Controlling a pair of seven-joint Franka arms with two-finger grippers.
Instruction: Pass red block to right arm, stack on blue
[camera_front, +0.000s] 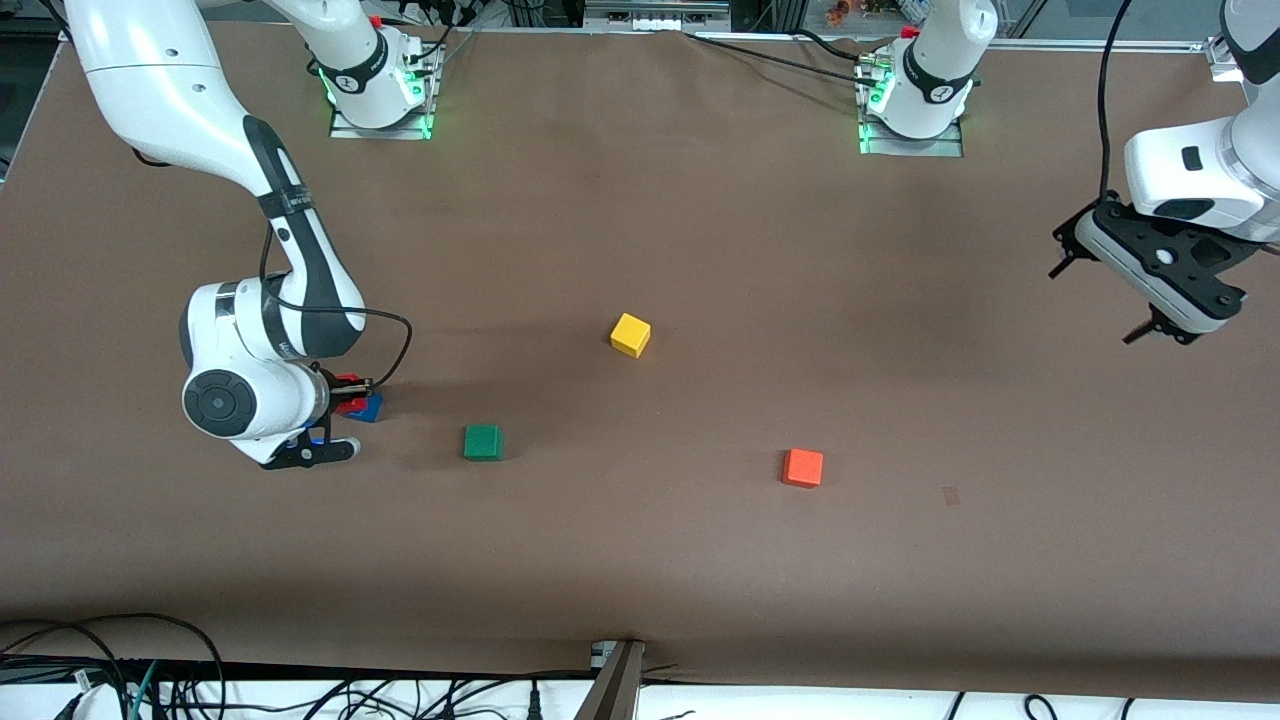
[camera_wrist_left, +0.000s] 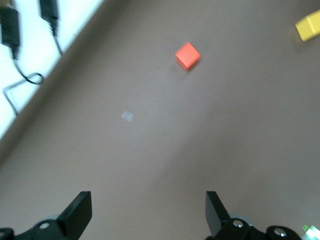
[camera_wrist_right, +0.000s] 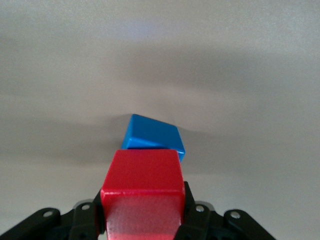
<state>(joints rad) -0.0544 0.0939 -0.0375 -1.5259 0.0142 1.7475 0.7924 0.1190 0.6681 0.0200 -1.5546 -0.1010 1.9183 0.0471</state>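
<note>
Right gripper (camera_wrist_right: 142, 220) jaws pinch red block (camera_wrist_right: 142, 192) over blue cube (camera_wrist_right: 152, 135), aligning for stacking. Left gripper (camera_wrist_left: 147, 212), jaws spread, waits above the tabletop (camera_front: 700, 560), orange cube (camera_wrist_left: 187, 55) at its 12 o'clock.

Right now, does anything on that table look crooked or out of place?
Nothing is spilled or damaged. The right hand grips the red block over the blue block, which sits turned at an angle to it, so the two aren't squared up. The left hand waits open.
</note>
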